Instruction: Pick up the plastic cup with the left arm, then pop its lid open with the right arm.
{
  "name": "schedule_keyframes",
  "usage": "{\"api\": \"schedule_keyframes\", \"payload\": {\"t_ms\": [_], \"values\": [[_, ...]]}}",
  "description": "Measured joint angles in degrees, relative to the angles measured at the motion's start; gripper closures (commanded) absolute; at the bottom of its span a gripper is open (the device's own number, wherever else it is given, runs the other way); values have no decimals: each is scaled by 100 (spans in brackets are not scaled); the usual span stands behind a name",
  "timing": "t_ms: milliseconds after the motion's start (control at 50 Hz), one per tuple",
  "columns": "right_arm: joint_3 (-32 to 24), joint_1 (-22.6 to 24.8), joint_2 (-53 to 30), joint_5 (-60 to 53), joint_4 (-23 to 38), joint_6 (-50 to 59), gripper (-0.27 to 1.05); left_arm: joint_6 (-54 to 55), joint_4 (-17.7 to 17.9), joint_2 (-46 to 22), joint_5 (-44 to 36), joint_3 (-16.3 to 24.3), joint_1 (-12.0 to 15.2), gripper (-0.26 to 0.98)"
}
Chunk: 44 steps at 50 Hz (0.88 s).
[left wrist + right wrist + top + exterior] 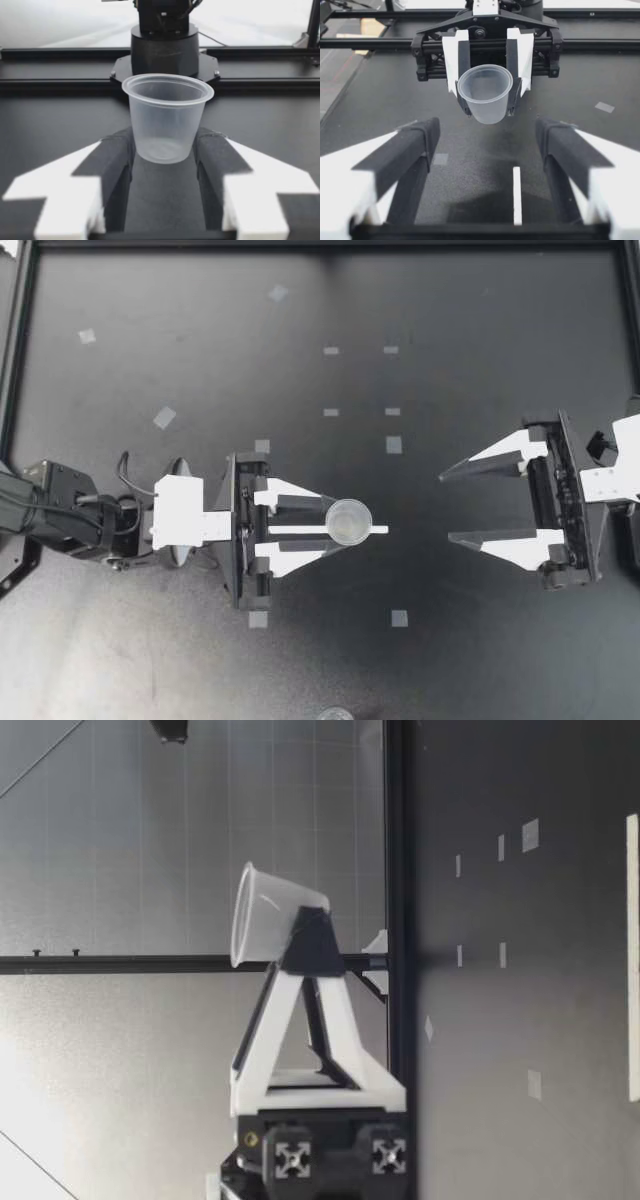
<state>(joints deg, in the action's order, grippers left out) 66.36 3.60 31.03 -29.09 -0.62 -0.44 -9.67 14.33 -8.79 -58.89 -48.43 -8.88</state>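
Nearest the lens: left gripper point(335, 527), fingers point(116, 156) pressed from both sides against the lower wall of a clear plastic cup point(167, 120), only as far apart as that narrow base. Cup point(349, 521) lifted clear of the table point(200, 370), mouth up but tipped a little, seemingly empty, above a white strip point(378, 530) on the dark surface. Seen from table height, same cup point(265, 915) at the tip of the left gripper point(305, 945), rim leaning away from upright. Facing it from well apart, right gripper point(447, 507), spread wide, holding nothing, cup point(486, 97) straight ahead between the lines of its fingers point(407, 145). Judged from this: a hold-in-the-air stage, cup gripped and raised, not set down. Calls next for a light, steady squeeze on thin, springy plastic, and for levelling the rim before any release. Hard to tell: cup's bottom, covered from above by its own rim; right gripper, absent from the table-height view. At the table's near edge, a round clear rim point(335, 713), cut off, not identifiable. Small tape squares point(394, 445) scattered about.
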Motion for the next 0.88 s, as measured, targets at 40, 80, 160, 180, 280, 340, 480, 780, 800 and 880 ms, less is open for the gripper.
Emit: {"api": "schedule_keyframes", "payload": {"t_ms": [40, 80, 160, 180, 280, 340, 480, 780, 800, 880], "values": [[0, -9, 0, 0, 0, 0, 3, 0, 0, 0, 0, 0, 0, 67], [-9, 0, 0, 0, 0, 0, 3, 9, 0, 0, 9, 0, 0, 67], [0, 0, -9, 0, 0, 0, 3, 0, 0, 0, 9, 0, 0, 67], [0, 0, -9, 0, 0, 0, 3, 0, 0, 0, 9, 0, 0, 67], [0, 0, -26, 0, 0, 0, 3, 0, 0, 0, 9, 0, 0, 67], [0, 0, -18, 0, 0, 0, 3, 9, 0, 0, 9, 0, 0, 67], [0, 0, -26, 0, 0, 0, 3, 0, 0, 0, 9, 0, 0, 67], [0, 0, -35, 0, 0, 9, 3, 0, 0, 0, 18, 0, 0, 67], [0, -9, -35, 0, 0, 9, 3, 0, 0, 0, 18, 0, 0, 67], [0, -9, -62, 0, 0, 9, 3, 0, 0, 0, 9, 0, 0, 67]]}}
